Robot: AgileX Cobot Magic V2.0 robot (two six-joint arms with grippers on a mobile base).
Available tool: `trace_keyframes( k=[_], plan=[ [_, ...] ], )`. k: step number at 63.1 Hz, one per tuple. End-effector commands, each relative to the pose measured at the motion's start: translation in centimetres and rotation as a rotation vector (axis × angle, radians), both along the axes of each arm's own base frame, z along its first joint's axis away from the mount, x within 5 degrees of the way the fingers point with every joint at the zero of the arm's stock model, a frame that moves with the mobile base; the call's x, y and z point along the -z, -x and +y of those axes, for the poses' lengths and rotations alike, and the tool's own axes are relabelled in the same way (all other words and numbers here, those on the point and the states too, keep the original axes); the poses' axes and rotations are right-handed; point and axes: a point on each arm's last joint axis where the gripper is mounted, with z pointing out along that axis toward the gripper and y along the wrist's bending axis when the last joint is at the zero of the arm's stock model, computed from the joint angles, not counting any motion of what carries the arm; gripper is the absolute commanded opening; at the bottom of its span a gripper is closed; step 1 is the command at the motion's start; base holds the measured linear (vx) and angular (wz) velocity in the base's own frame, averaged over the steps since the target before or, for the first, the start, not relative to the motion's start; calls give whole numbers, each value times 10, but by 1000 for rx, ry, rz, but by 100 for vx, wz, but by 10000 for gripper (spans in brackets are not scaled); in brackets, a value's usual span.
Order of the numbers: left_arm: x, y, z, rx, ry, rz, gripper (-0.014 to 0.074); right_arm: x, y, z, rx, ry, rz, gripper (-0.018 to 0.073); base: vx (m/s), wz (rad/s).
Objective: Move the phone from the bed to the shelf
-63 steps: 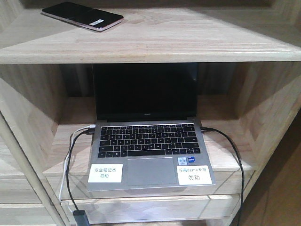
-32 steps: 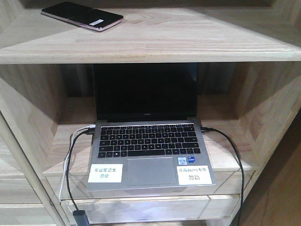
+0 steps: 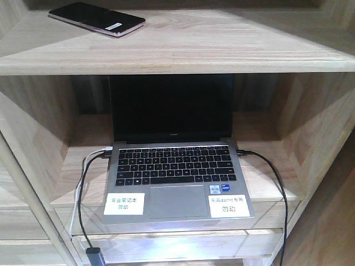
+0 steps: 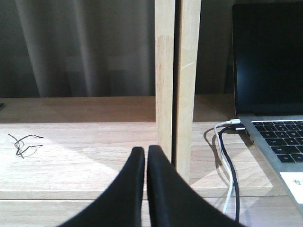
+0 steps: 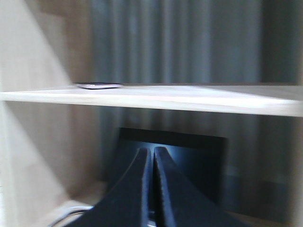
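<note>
The phone (image 3: 97, 18) is lying flat, face up, on the top board of the shelf (image 3: 222, 50), toward its left rear, its long side running at a slant to the front edge and its small white sticker showing near the right end; in the right wrist view it is appearing only as a thin pale sliver (image 5: 98, 85) resting on that same board. The bed is not showing in any view, so the placing is looking finished as far as I can judge. The left gripper (image 4: 146, 156) is sitting with its jaws closed together and holding nothing, pointing at the upright post beside the laptop (image 3: 175, 160). The right gripper (image 5: 152, 158) is likewise showing its jaws pressed together and empty, aimed below the top board toward the laptop's dark screen. Should the phone need shifting, it is likely behaving as a light, stiff slab with a glossy, slippery face and a glass front that is not taking knocks well. Lying flush on wood, it is offering little to pinch from above, so the sensible hold is across its two long pinkish rims near the middle, with jaws opened just wider than its width, or sliding it until one edge is overhanging the front of the board.
</note>
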Motion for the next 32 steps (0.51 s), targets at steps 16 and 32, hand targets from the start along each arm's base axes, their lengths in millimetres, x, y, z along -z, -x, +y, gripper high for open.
trace_keyframes(
  k=[16, 32],
  plan=[
    [-4, 0, 0, -3, 5, -71, 1, -2, -4, -13, 338, 41, 39, -5, 0, 0],
    [-4, 0, 0, -3, 5, -71, 1, 7, -7, -20, 509, 83, 76, -5, 0, 0]
  ],
)
